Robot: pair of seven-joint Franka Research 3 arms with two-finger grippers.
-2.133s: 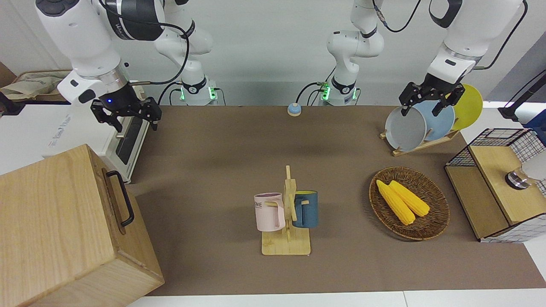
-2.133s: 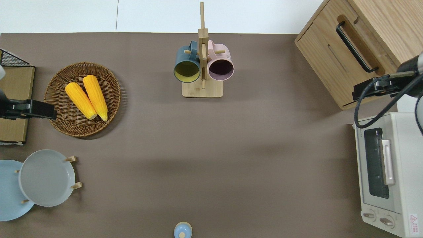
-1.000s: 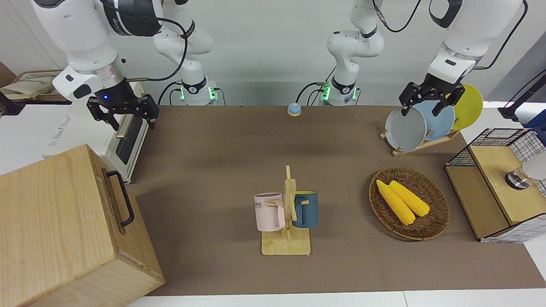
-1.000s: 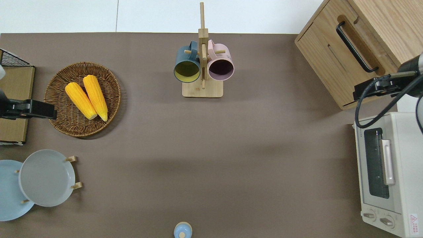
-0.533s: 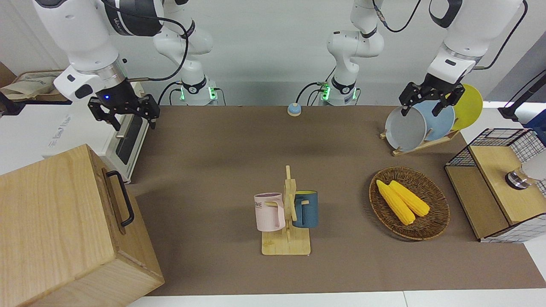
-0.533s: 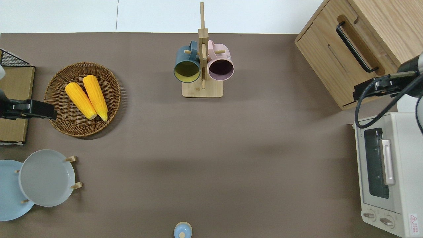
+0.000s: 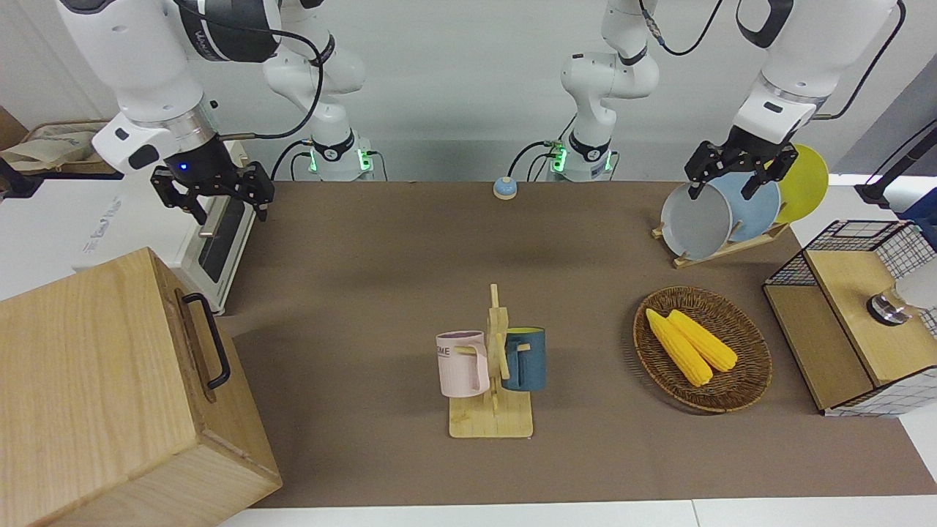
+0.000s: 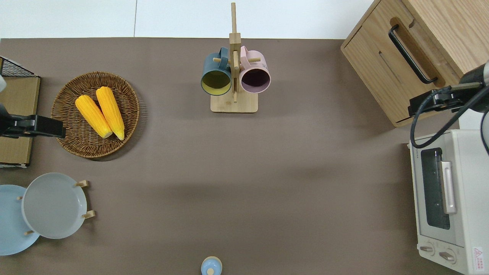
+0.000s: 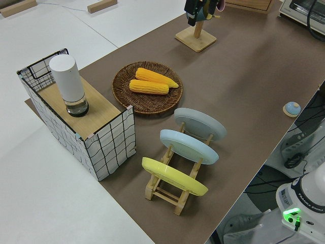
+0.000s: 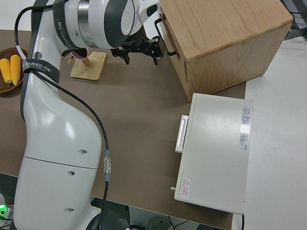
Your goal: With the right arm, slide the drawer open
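Observation:
The drawer (image 7: 196,344) is the top front panel of a big pale-wood cabinet (image 7: 95,395) at the right arm's end of the table, farther from the robots than the toaster oven. It sits flush and shut. Its black loop handle (image 7: 210,340) also shows in the overhead view (image 8: 410,53) and the right side view (image 10: 165,37). My right gripper (image 7: 228,208) hangs open and empty, with its blue wrist light on. In the overhead view it (image 8: 431,103) is over the cabinet's corner nearest the robots, apart from the handle. The left arm is parked, and its gripper (image 7: 726,187) is open.
A white toaster oven (image 8: 447,202) stands next to the cabinet, nearer to the robots. A mug rack (image 7: 494,366) with two mugs stands mid-table. Toward the left arm's end are a corn basket (image 7: 758,373), a plate rack (image 7: 695,219) and a wire-mesh box (image 7: 849,322). A blue bell (image 7: 505,189) sits near the arm bases.
Over two seconds my right gripper has risen slightly and shifted a little toward the toaster oven. It has hardly moved in the last half second. The drawer stays shut.

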